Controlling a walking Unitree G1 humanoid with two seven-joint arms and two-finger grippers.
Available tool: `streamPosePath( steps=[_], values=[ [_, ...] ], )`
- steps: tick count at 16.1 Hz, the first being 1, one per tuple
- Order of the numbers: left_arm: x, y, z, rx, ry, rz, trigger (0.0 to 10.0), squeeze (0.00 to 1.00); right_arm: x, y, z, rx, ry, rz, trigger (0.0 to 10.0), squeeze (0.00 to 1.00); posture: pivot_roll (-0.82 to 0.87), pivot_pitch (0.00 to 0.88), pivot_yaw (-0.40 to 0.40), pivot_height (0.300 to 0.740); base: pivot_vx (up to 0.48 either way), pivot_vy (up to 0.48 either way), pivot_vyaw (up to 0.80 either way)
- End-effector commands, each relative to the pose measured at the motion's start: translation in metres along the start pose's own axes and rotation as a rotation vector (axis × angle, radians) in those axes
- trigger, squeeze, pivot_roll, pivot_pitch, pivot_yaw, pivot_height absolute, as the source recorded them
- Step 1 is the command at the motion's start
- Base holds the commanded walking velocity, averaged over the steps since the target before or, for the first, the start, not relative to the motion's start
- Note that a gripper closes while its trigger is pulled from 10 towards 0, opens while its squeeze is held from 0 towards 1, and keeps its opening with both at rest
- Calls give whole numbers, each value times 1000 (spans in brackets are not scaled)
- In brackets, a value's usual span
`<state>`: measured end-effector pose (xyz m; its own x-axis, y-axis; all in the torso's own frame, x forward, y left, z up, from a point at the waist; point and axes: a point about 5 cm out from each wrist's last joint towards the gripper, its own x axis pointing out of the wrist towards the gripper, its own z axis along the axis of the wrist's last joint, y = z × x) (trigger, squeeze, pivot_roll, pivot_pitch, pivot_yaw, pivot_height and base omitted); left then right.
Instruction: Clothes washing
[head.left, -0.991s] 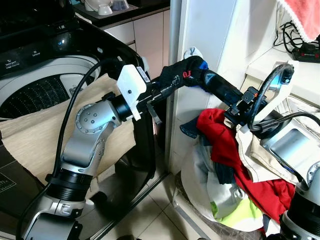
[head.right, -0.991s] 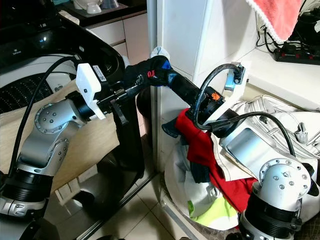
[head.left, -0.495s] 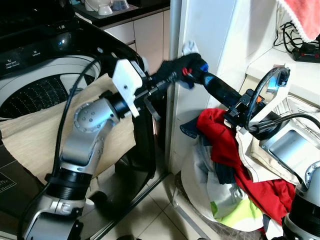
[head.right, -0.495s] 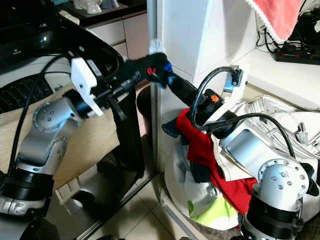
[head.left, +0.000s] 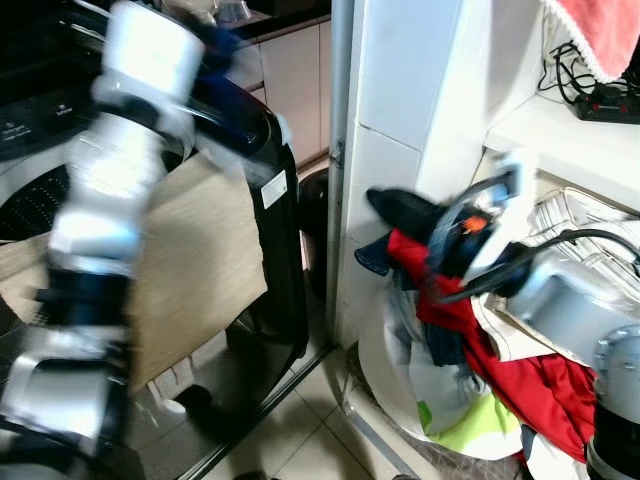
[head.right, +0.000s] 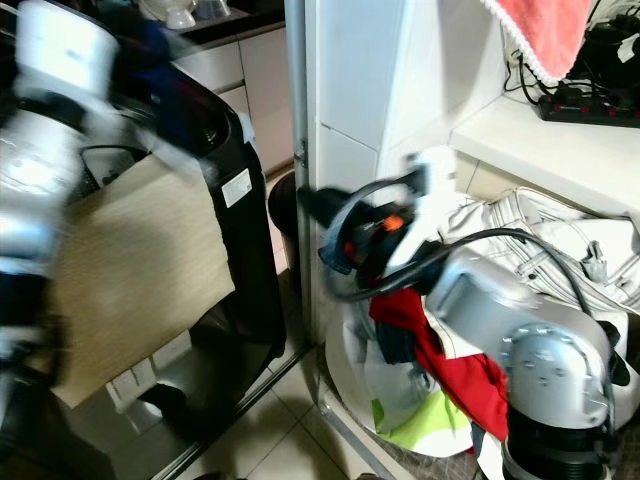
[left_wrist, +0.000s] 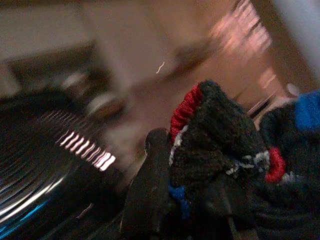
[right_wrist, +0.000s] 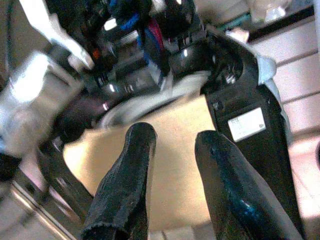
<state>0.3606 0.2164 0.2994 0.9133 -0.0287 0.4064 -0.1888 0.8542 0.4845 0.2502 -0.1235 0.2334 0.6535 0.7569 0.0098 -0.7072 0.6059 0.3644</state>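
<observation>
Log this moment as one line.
left tool: shut on dark knitted garment, over washing machine | right tool: open, nothing held

The left arm has swung up and back toward the washing machine (head.left: 262, 190), blurred with speed, and its left claw (left_wrist: 200, 190) has carried off the dark knitted sock (left_wrist: 225, 145) that a second ago stretched between the two claws beside the white cabinet. The right claw (right_wrist: 172, 175) has let go of it; its fingers (right_wrist: 125, 185) now stand apart with nothing between them, above the laundry pile (head.left: 470, 340).
</observation>
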Motion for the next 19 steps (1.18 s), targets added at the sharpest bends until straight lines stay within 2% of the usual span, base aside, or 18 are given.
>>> streamPosePath(
  steps=[1, 2, 3, 4, 7, 8, 10, 14, 17, 19],
  values=[
    [-1, 5, -19, 27, 117, 39, 2549, 0, 6, 7, 4, -69, 5, 5, 10000, 0, -87, 0, 52, 740, 0, 0, 0],
    [-4, 11, -31, 25, 170, 72, 5137, 0, 10, 9, 4, -100, 15, 0, 10000, 0, -88, 0, 52, 740, 0, 0, 0],
    [-8, 15, -51, 23, 264, 69, 10000, 0, 13, 12, 2, -128, 27, 1, 10000, 0, -88, 0, 52, 740, 0, 0, 0],
    [-12, 20, -72, 32, 344, 64, 10000, 0, 17, 14, -1, -156, 40, 0, 10000, 0, -86, 0, 47, 740, 0, 0, 0],
    [-13, 37, -85, 59, 425, 125, 10000, 0, 20, 15, -6, -176, 56, 1, 10000, 0, -85, 0, 45, 740, 0, 0, 0],
    [-15, 42, -95, 50, 505, 119, 10000, 1000, 21, 17, -9, -191, 72, 7, 10000, 0, -87, 0, 47, 740, 0, 0, 0],
    [-16, 49, -103, 16, 564, 100, 10000, 1000, 20, 17, -13, -214, 94, 9, 10000, 0, -91, 0, 46, 740, 0, 0, 0],
    [-11, 55, -101, -5, 555, 71, 10000, 1000, 20, 12, -12, -224, 87, -34, 10000, 0, -89, 0, 38, 740, 0, 0, 0],
    [-7, 62, -95, 9, 497, 129, 10000, 1000, 22, 2, -7, -228, 50, -112, 10000, 0, -90, 0, 34, 740, 0, 0, 0],
    [-1, 73, -78, 30, 360, 234, 10000, 1000, 22, -11, 0, -214, -4, -222, 10000, 0, -89, 0, 33, 740, 0, 0, 0]
  ],
)
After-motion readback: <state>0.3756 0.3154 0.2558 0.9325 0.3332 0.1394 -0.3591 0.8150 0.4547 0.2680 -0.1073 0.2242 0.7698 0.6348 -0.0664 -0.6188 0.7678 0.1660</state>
